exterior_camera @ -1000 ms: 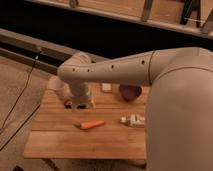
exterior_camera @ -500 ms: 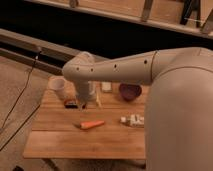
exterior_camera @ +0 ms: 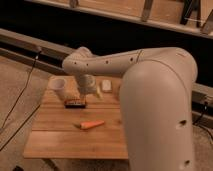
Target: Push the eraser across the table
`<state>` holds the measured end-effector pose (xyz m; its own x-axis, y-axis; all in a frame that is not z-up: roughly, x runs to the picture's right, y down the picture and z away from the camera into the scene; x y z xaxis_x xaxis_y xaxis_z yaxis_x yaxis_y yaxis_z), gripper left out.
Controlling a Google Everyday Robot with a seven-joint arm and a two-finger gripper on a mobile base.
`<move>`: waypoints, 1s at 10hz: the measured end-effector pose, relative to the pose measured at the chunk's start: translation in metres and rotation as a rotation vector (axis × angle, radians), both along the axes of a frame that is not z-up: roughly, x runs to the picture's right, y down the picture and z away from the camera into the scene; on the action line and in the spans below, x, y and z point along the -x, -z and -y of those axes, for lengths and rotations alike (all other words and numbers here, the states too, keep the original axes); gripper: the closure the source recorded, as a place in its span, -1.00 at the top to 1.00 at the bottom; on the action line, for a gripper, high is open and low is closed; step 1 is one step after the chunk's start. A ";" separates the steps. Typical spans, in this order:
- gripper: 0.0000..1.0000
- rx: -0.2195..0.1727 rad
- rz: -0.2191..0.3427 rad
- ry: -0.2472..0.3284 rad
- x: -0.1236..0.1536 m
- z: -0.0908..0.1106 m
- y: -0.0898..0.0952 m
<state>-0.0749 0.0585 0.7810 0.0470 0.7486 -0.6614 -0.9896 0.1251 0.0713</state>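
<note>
No text, label, number or sign can be read. The eraser [exterior_camera: 76, 103] on the table [exterior_camera: 60, 142] bears a pale marking on its dark top, but it is too blurred to make out. The tool [exterior_camera: 96, 93] hangs over the far part of the table, just beside the eraser, and carries no legible writing.
</note>
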 end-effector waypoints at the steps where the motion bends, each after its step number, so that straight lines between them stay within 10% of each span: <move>1: 0.30 0.005 0.004 0.012 0.004 0.004 -0.011; 10: 0.30 0.030 0.115 0.135 0.018 0.022 -0.133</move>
